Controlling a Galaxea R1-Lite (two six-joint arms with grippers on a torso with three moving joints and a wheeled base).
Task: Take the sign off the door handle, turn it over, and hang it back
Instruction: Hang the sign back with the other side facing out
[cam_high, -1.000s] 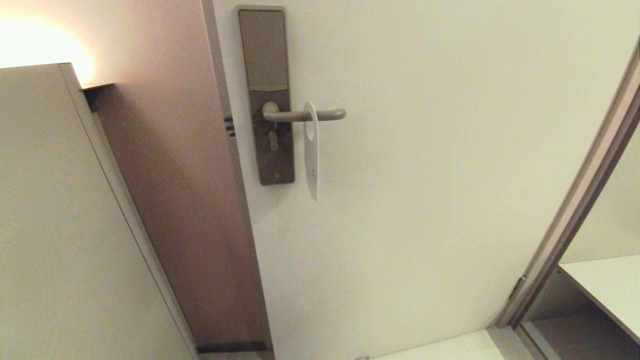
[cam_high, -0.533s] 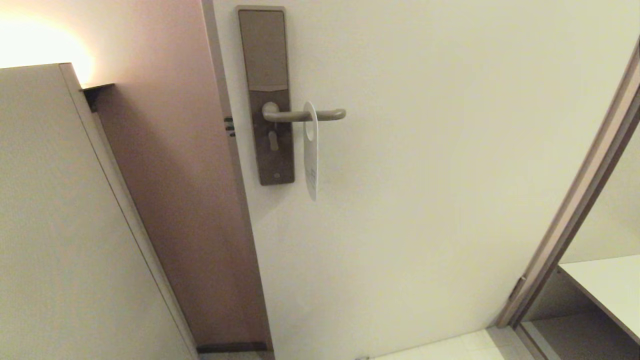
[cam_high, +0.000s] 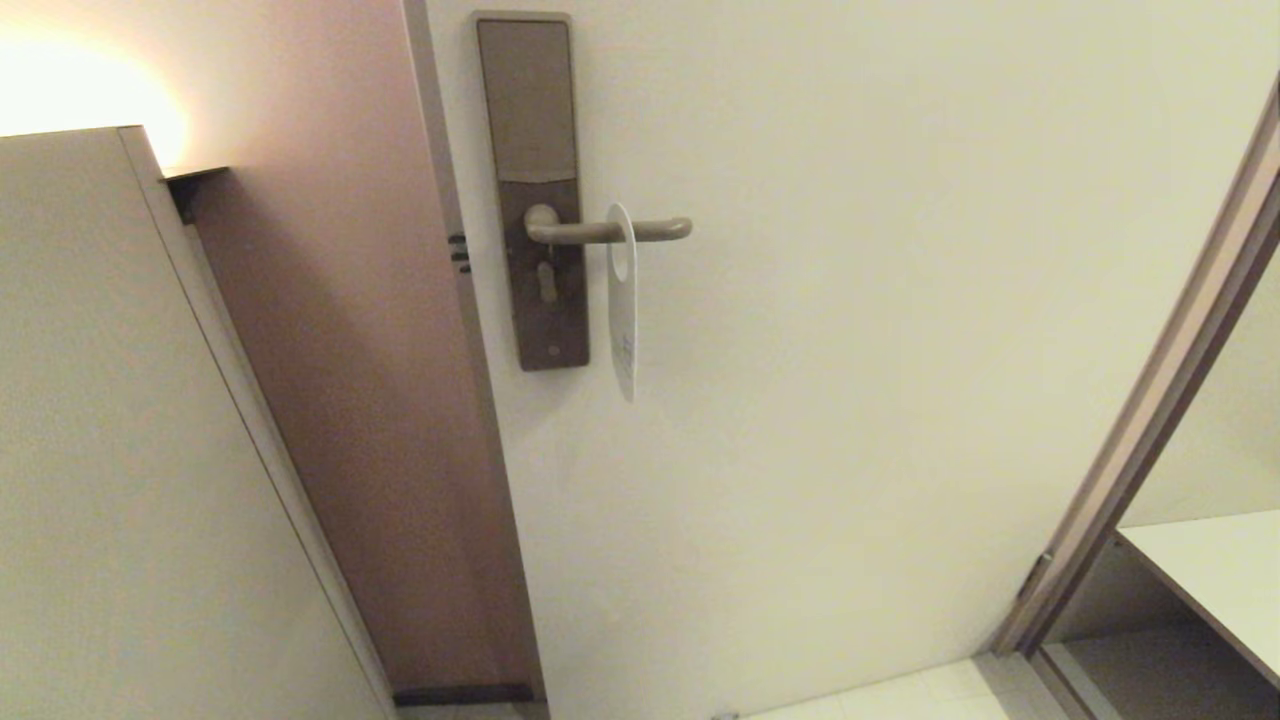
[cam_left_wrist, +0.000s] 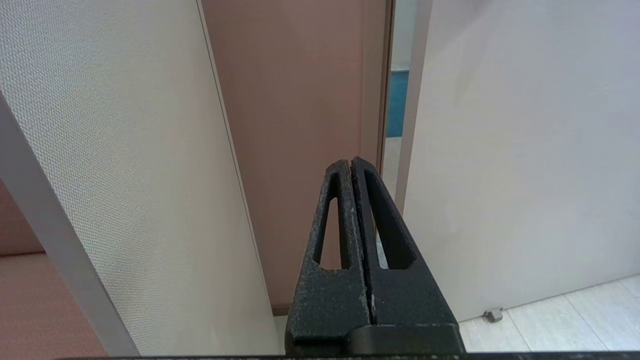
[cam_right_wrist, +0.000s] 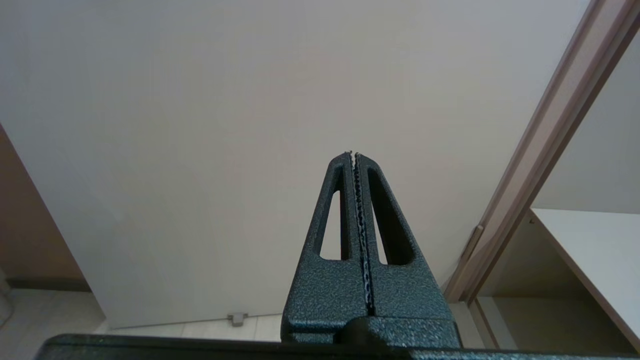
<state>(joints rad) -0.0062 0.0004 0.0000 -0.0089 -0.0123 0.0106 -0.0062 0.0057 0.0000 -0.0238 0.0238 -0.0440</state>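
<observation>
Both my grippers' jaws are closed and empty; I should open wide, then pinch the sign (cam_high: 622, 330) low, clear of the door handle (cam_high: 610, 231).

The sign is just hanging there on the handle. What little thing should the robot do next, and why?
Probably raise the right gripper toward the sign and open its jaws. The sign hangs by its hole on the door handle, its white side showing, with nothing touching it. Both grippers are shut and empty, neither shows in the head view, and the left gripper faces the wall beside the door.
</observation>
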